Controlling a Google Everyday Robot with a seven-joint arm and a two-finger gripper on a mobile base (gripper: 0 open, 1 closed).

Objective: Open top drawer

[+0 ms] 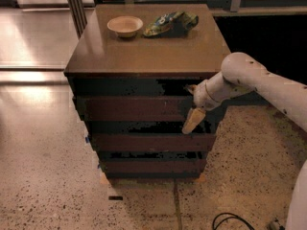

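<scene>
The top drawer is the uppermost dark brown front panel of a wooden cabinet, just below the tabletop. A dark gap shows above it. My gripper is at the right end of this panel, at its upper edge and over its face. My white arm reaches in from the right. Two more dark drawer fronts sit below it.
On the cabinet top stand a small pale bowl and a green snack bag. A speckled floor surrounds the cabinet. A black cable lies at the lower right. A dark opening lies behind my arm.
</scene>
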